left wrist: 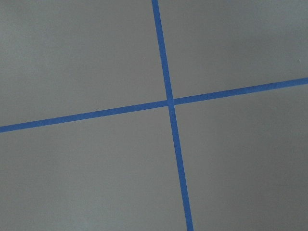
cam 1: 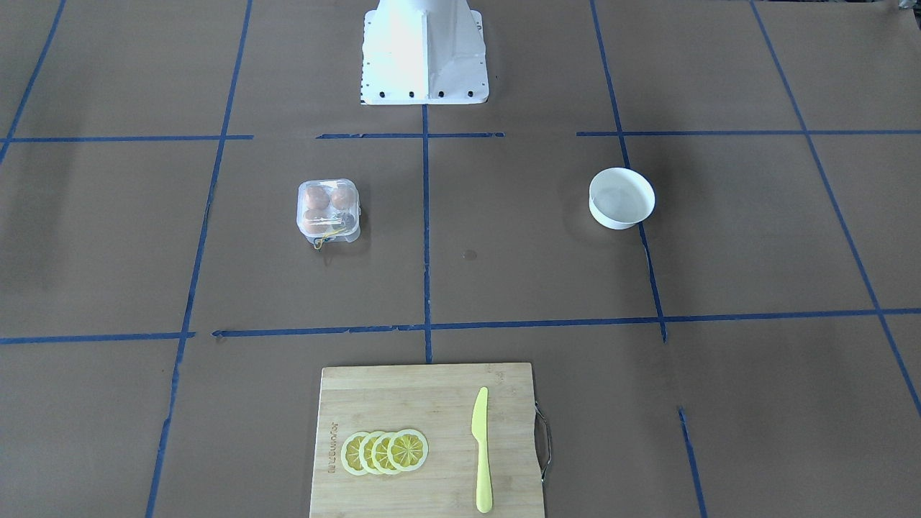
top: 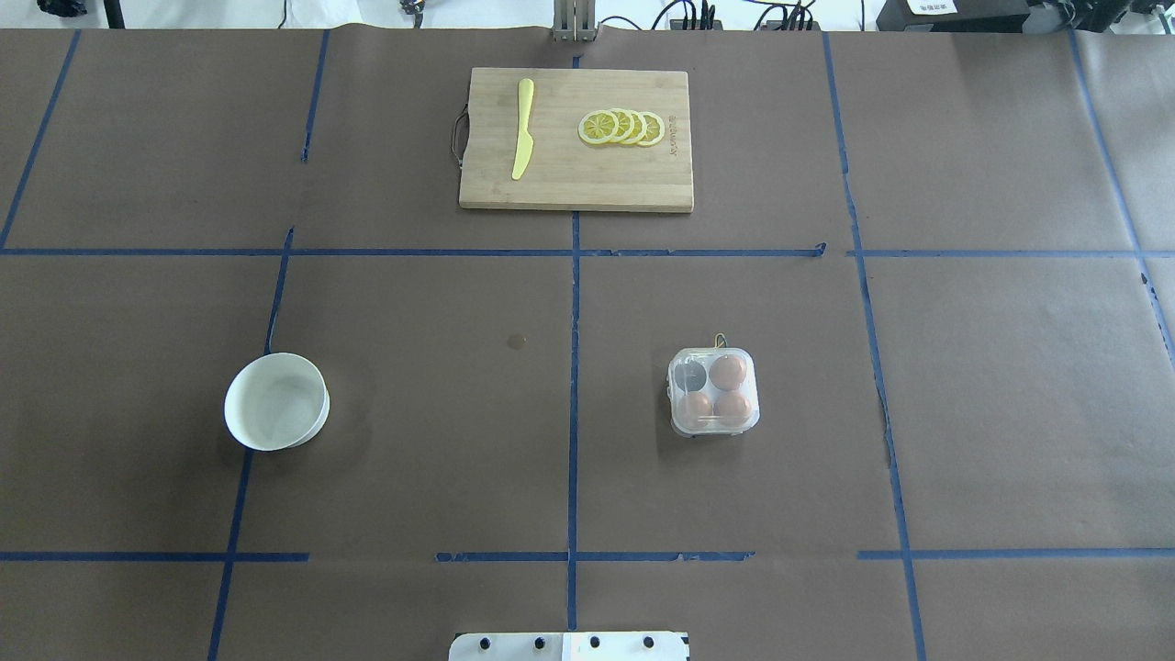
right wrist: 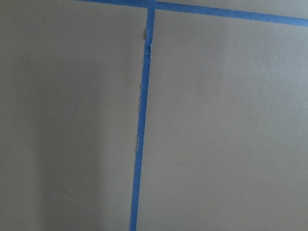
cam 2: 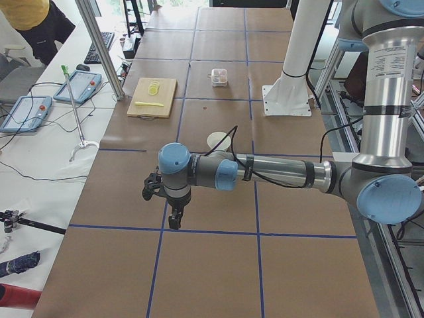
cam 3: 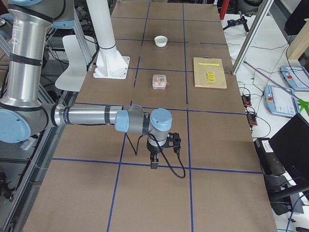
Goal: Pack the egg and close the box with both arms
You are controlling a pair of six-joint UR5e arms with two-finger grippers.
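The clear plastic box [top: 714, 390] sits on the brown table to the right of centre, and its lid looks down over the cells. Three tan-brown eggs show through it, one of them at the far right cell [top: 728, 372]; the fourth cell looks dark. The box also shows in the front view [cam 1: 329, 210]. The left gripper [cam 2: 175, 217] shows only in the exterior left view, low over the table and far from the box; I cannot tell if it is open. The right gripper [cam 3: 154, 162] shows only in the exterior right view, also far from the box; I cannot tell its state.
A white round bowl [top: 275, 401] stands on the left half of the table. A wooden cutting board [top: 576, 174] at the far edge carries a yellow knife [top: 522, 138] and lemon slices [top: 622, 127]. The white robot base [cam 1: 424, 54] is at the near edge. Both wrist views show only table and blue tape.
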